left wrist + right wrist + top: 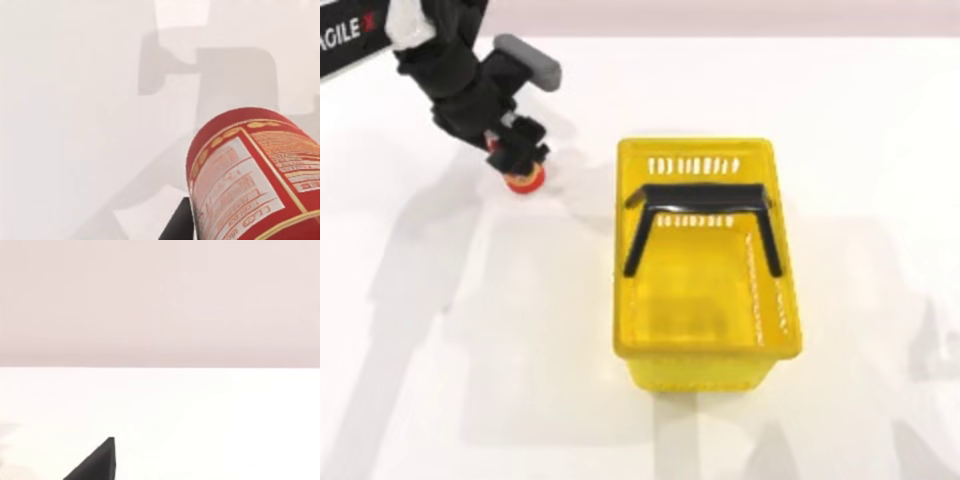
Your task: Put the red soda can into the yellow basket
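1. Can: the red soda can [527,180] sits at the table's [470,330] upper left, well apart from the yellow basket [790,330]
2. Left gripper [520,160] is clamped on its body; the right arm is out of the top view
3. It is probably light, rigid and slick-walled, so a mid-body hold suits it

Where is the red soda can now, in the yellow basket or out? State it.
Out. The small red soda can sits under the left tool, left of the yellow slotted plastic basket.
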Controlling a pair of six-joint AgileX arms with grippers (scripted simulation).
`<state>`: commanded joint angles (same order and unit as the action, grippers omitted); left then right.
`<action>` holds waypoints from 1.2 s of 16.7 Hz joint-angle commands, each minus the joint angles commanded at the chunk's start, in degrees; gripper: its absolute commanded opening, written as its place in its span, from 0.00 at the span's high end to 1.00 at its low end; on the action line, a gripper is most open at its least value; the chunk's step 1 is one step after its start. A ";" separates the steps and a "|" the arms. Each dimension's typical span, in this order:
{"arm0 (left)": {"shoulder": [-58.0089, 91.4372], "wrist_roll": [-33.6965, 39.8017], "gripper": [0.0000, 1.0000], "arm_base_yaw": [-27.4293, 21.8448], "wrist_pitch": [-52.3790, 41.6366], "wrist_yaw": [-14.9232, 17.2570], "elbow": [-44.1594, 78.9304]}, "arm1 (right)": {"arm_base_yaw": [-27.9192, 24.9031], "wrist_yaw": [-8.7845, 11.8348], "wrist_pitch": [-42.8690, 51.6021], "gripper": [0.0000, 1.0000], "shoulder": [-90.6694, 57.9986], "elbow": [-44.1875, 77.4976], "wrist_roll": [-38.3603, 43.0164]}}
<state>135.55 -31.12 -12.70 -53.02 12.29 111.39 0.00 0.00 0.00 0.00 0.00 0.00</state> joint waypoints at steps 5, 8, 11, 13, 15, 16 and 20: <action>-3.93 8.29 1.00 -2.03 28.19 17.38 -10.53 | 0.00 0.00 0.00 0.00 0.00 0.00 0.00; -6.99 14.10 1.00 -3.28 47.27 28.91 -18.06 | 0.00 0.00 0.00 0.00 0.00 0.00 0.00; -10.53 19.68 1.00 -4.43 65.06 40.03 -25.47 | 0.00 0.00 0.00 0.00 0.00 0.00 0.00; -13.10 22.88 1.00 -5.07 75.26 46.68 -29.86 | 0.00 0.00 0.00 0.00 0.00 0.00 0.00; -15.58 25.43 1.00 -5.60 83.37 52.32 -33.45 | 0.00 0.00 0.00 0.00 0.00 0.00 0.00; -16.70 26.43 1.00 -5.81 86.52 54.65 -34.89 | 0.00 0.00 0.00 0.00 0.00 0.00 0.00; -19.44 28.50 1.00 -6.26 93.08 59.91 -37.93 | 0.00 0.00 0.00 0.00 0.00 0.00 0.00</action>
<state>116.11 -2.62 -18.96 40.06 72.20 73.47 0.00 0.00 0.00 0.00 0.00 0.00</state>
